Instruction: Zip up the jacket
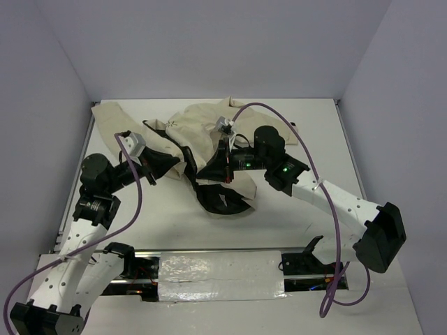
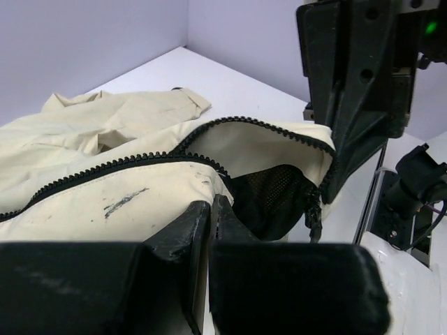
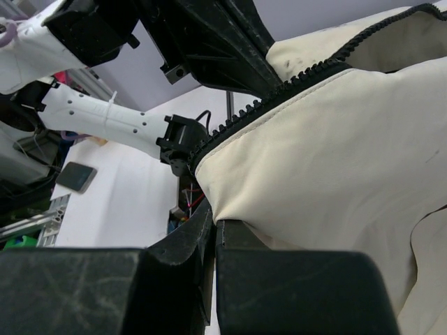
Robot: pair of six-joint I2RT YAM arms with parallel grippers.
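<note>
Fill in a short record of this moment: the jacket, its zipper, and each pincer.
jacket: cream, crumpled on the white table, front edge lifted
zipper: open, tooth rows apart, black mesh lining showing between them
left pincer: shut, pinching the cream front panel
right pincer: shut on the jacket edge beside the teeth, holding it up
task: not yet zipped

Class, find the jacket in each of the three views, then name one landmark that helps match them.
Top view: jacket, centre, towards the back.
Left wrist: jacket across left and centre.
Right wrist: jacket fills the right half.
Landmark: black zipper teeth along its open edge, both wrist views.
</note>
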